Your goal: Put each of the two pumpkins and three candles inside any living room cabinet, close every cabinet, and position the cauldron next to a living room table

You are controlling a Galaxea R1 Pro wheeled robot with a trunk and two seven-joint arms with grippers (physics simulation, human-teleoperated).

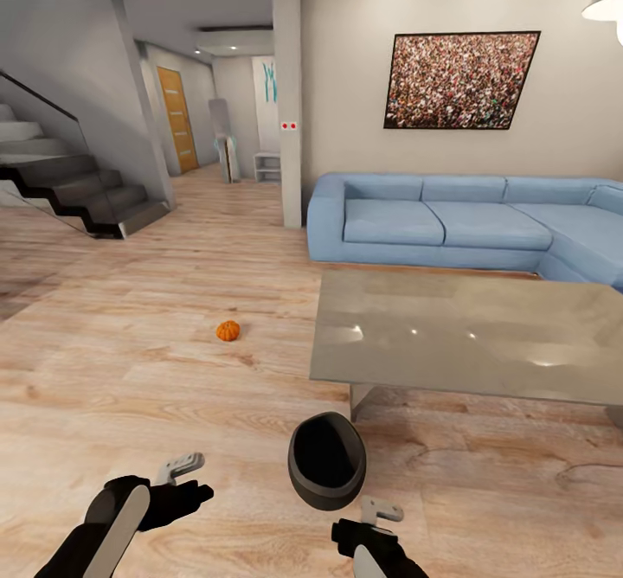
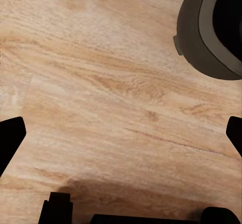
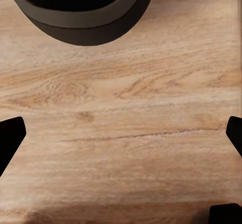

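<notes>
Cauldron (image 1: 326,462) sits on floor (image 1: 130,370) just before table (image 1: 467,336) corner, btwn both grippers. Pumpkin (image 1: 228,330) lies on floor left of table; sofa (image 1: 450,223) behind table.

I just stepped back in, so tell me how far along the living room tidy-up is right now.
Not done yet: the cauldron sits on the floor close to the glass table.

In hand: nothing. The left gripper and right gripper are both open and empty near the cauldron.

Left: one pumpkin lies out on the wood floor. The other pumpkin, the candles and the cabinet can't be judged from here.
</notes>
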